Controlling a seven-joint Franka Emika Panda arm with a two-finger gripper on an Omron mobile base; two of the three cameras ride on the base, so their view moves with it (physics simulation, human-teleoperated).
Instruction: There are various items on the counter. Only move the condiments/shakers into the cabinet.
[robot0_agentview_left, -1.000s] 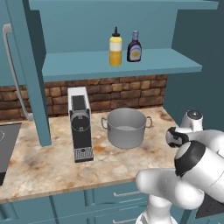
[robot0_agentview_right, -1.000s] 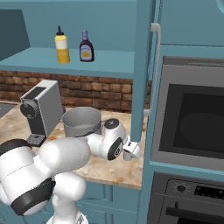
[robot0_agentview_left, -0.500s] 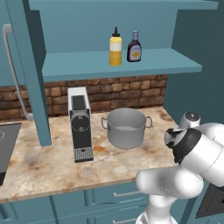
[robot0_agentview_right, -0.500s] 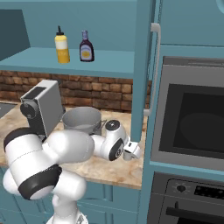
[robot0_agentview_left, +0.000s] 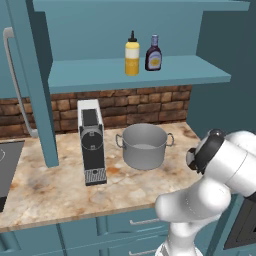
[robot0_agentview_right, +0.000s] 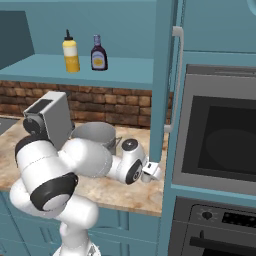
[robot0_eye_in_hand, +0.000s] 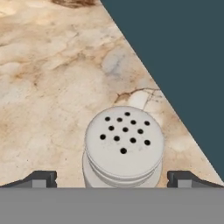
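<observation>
A small grey-white shaker (robot0_eye_in_hand: 124, 146) with a holed top stands on the marbled counter (robot0_eye_in_hand: 43, 65), close to a dark teal side wall. My gripper (robot0_eye_in_hand: 111, 179) is open right above it, one fingertip on each side and neither touching it. From the right base view the gripper (robot0_agentview_right: 151, 172) hangs low over the counter's right end, beside the tall teal panel. The yellow squeeze bottle (robot0_agentview_left: 132, 54) (robot0_agentview_right: 70, 51) and the dark sauce bottle (robot0_agentview_left: 153, 53) (robot0_agentview_right: 98, 53) stand side by side on the cabinet shelf (robot0_agentview_left: 100, 75) (robot0_agentview_right: 40, 67).
A steel two-handled pot (robot0_agentview_left: 144, 146) (robot0_agentview_right: 95, 134) sits mid-counter, with a black-and-white coffee machine (robot0_agentview_left: 91, 142) (robot0_agentview_right: 50, 117) to its left. A built-in oven (robot0_agentview_right: 220, 135) fills the right side. The dark teal wall (robot0_eye_in_hand: 183, 52) stands close beside the shaker.
The arm's elbow and upper links have swung round while the hand stayed low at the counter's right end. The jaws have stayed open.
</observation>
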